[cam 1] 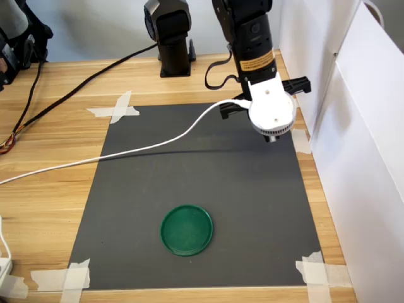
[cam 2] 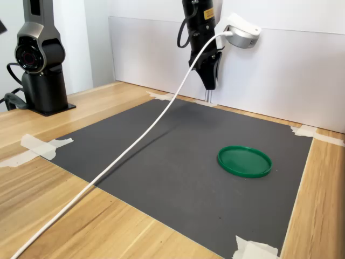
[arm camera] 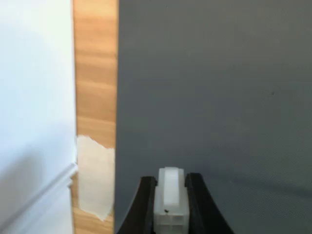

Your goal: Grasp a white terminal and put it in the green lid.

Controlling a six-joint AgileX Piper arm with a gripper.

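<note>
A wooden counter (cam 1: 57, 189) carried a dark mat (cam 1: 208, 189) taped at its corners, with a white wall (cam 2: 280, 70) beside it. The pincer (arm camera: 170, 204) pinched the terminal (arm camera: 170, 197) between its 2 black fingers (arm camera: 141, 204), above the mat's edge near a tape piece (arm camera: 95, 175). The lid (cam 1: 187, 229) lay flat on the mat, well apart from the pincer.

Matt dark mat (cam 1: 189, 177) on grained wooden table (cam 1: 50, 189); glossy green plastic lid (cam 1: 187, 230).
</note>
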